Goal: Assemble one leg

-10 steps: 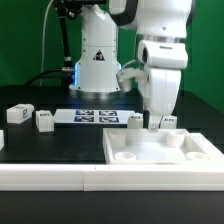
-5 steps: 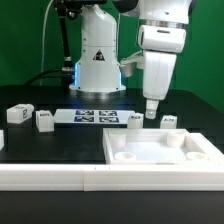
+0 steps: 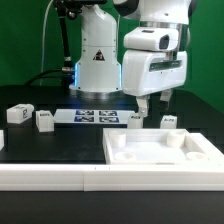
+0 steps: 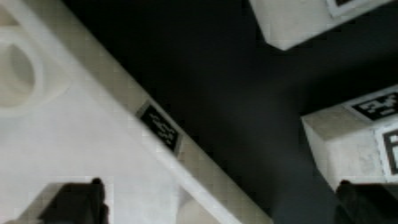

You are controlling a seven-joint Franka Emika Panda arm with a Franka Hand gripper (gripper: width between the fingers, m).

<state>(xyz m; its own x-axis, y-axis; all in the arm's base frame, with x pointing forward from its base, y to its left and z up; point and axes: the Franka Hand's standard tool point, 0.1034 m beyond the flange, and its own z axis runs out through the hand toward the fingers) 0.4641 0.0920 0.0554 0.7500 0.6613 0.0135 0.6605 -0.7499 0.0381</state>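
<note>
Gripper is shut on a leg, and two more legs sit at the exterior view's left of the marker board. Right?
No. The gripper is open and empty: the wrist view shows its fingers wide apart with nothing between. Two legs do sit at the exterior view's left of the marker board.

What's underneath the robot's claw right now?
Black table and the white tray's tagged edge, with a white post nearby. The open claw holds nothing; its body hides what's behind.
</note>
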